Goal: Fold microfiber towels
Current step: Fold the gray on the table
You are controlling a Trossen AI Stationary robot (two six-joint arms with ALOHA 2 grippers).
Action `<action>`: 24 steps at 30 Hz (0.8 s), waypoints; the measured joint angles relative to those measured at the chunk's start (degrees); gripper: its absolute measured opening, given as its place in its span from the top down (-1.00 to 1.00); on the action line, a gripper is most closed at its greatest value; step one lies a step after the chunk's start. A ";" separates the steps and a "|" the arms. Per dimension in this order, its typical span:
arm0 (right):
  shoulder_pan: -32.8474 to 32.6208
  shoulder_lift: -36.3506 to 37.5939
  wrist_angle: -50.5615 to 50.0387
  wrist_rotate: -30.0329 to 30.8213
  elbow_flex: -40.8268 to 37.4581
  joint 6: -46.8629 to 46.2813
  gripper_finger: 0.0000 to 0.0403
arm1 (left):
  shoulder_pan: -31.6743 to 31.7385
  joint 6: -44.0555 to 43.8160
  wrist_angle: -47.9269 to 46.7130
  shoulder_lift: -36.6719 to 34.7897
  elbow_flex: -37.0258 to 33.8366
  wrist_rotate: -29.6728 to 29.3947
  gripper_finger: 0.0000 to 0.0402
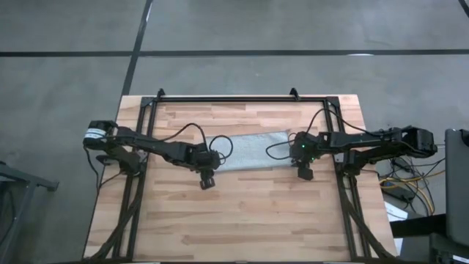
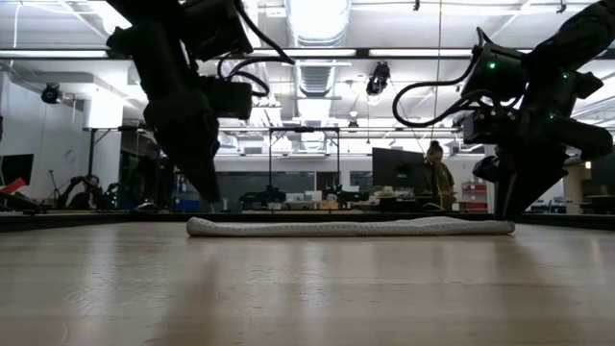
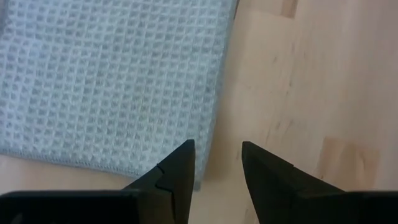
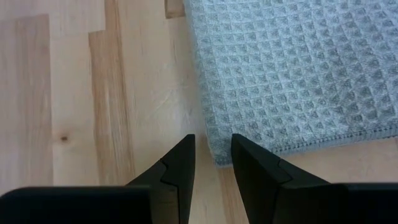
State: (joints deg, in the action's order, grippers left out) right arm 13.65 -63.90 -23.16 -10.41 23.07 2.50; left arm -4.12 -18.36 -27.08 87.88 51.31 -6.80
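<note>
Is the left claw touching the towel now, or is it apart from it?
It is apart from it. In the left wrist view the left claw stands open at the towel corner, and the low view shows a gap between them.

A pale wooden tabletop (image 1: 242, 213) of joined planks sits on a grey concrete floor (image 1: 66, 81) crossed by dark lines (image 1: 234, 53). Beyond the tabletop's far edge the room is a large open workshop with a high ceiling, bright strip lights (image 2: 317, 19) and exposed ducts. Desks with a dark monitor (image 2: 396, 168) and clutter line the back, and a person (image 2: 438, 178) stands near them. A white wall (image 2: 43, 144) closes one side.
</note>
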 joint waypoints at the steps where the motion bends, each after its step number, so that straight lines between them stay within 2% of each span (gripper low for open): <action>1: -0.02 0.00 0.00 0.00 0.01 0.00 0.50 | 0.00 0.74 0.37 0.00 -0.20 0.02 0.31; 13: -0.02 0.00 2.24 0.00 0.02 -0.63 0.50 | -0.11 12.03 3.19 0.00 -3.24 0.27 0.31; 24: -0.02 0.00 2.99 0.00 0.02 -0.46 0.50 | -0.11 12.42 4.03 0.00 -6.45 -0.70 0.31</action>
State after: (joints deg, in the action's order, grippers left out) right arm 13.63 -63.90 -20.16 -10.42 23.09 2.04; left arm -4.23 -5.94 -23.05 87.88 44.86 -7.51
